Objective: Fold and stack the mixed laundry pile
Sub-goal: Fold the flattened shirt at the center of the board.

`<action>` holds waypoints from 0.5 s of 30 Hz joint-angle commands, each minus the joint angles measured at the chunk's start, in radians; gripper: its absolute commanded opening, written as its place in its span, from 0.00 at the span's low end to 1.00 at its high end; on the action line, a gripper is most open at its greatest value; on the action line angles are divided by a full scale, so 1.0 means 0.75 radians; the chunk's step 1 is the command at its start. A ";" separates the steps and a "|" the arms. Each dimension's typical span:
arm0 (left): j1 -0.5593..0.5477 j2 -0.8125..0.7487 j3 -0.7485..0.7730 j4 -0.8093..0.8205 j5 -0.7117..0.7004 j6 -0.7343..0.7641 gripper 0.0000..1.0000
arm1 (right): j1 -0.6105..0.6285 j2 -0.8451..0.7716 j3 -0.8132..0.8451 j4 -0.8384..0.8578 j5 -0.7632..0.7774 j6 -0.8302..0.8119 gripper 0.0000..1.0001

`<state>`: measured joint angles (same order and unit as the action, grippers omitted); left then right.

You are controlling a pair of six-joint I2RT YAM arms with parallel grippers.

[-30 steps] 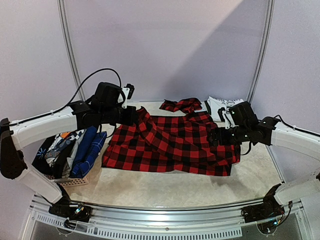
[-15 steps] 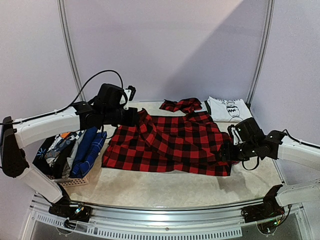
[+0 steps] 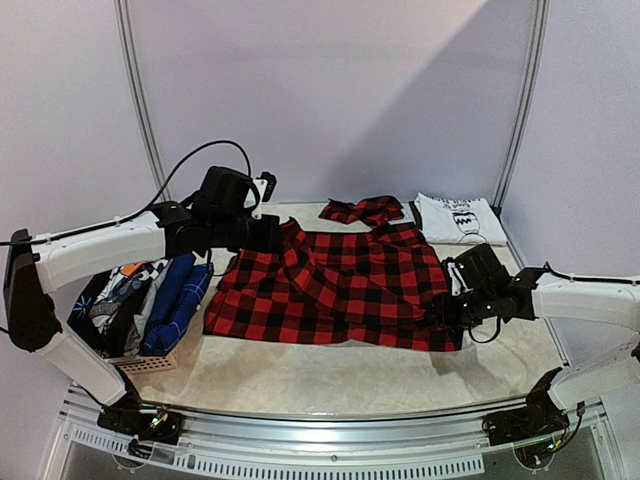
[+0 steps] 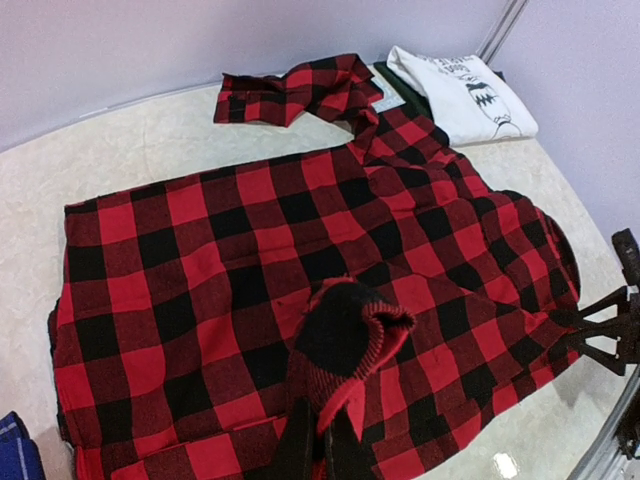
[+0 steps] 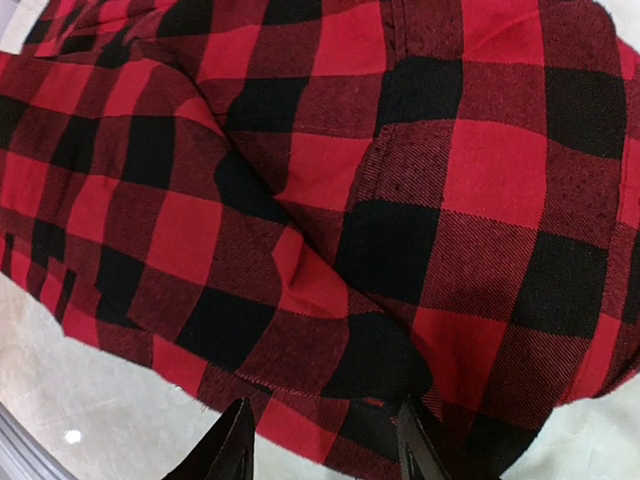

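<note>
Nearest, the right gripper (image 5: 325, 445) is straddling the near-right hem of the plaid shirt (image 3: 340, 285), jaws apart and not visibly pinching it. The plaid shirt is lying spread on the table (image 3: 330, 378), between the basket (image 3: 140, 364) of loose pieces (image 3: 165, 295) and a folded T-shirt (image 3: 458, 217) at the far right. Farther back, the left gripper (image 4: 318, 450) is clamping a raised bunch of cloth at its far-left edge. The fold seems barely begun. Next, the right jaws need closing on the hem.

Looking down from high behind the near edge over the whole table (image 3: 330, 385). Gazing from the left wrist across the red-black plaid shirt (image 4: 250, 230) (shared by all three views); peering close at its edge from the right wrist.
</note>
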<state>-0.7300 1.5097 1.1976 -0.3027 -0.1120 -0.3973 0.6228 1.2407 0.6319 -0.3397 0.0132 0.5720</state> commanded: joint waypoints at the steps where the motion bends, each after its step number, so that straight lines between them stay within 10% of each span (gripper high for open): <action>1: 0.020 0.026 0.031 0.015 0.030 -0.019 0.00 | -0.005 0.125 0.073 0.052 0.067 0.001 0.49; 15: 0.018 0.027 0.012 0.014 0.020 -0.027 0.00 | -0.019 -0.126 0.097 -0.119 0.078 -0.018 0.57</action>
<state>-0.7300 1.5173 1.2011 -0.3008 -0.0944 -0.4126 0.6205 1.2304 0.6827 -0.3775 0.0463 0.5625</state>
